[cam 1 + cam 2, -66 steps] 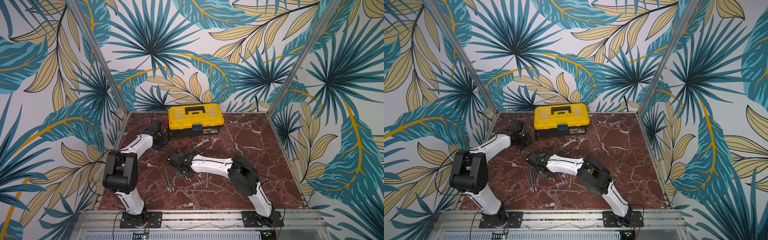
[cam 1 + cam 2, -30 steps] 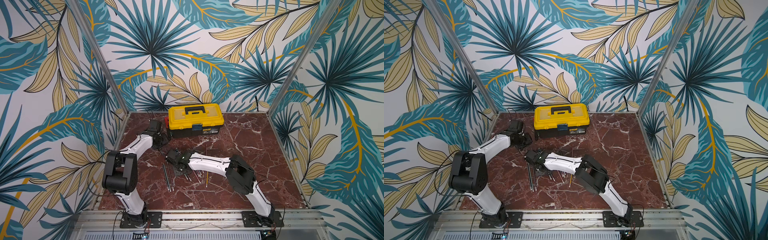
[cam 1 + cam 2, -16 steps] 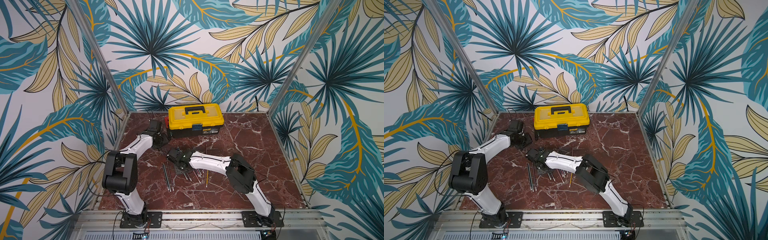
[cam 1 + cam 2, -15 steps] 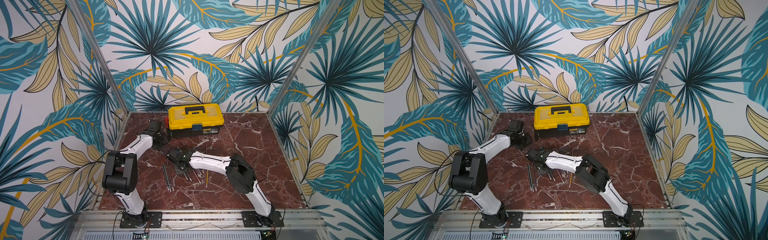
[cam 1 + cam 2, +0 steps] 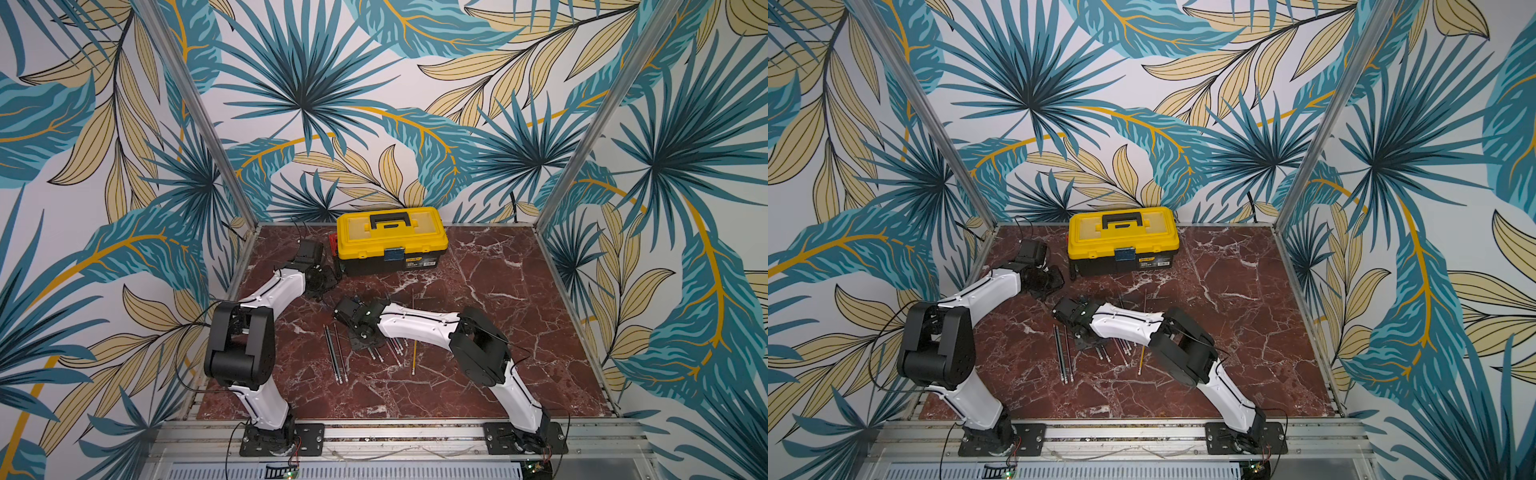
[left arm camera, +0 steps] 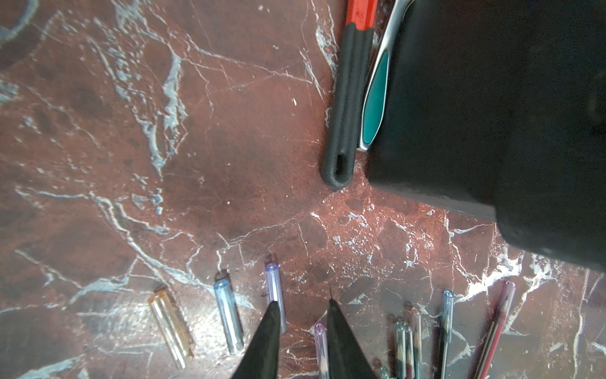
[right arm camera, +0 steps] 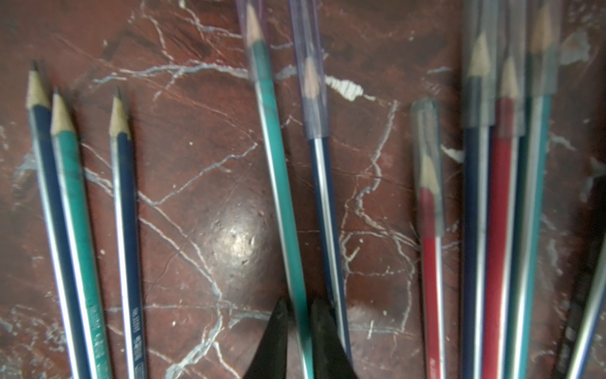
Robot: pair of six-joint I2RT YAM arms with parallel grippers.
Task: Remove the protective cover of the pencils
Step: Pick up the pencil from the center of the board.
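- Right gripper (image 7: 296, 311) straddles a green pencil (image 7: 275, 170), cap (image 7: 254, 36) on its tip.
- Left gripper (image 6: 303, 305) stands narrowly parted, empty; three loose caps (image 6: 228, 315) lie beside it.
- Pencils (image 7: 499, 229) fan across red marble (image 5: 498, 291) before a yellow toolbox (image 5: 390, 237).
- Leaf-print walls (image 5: 374, 104) close in three sides.
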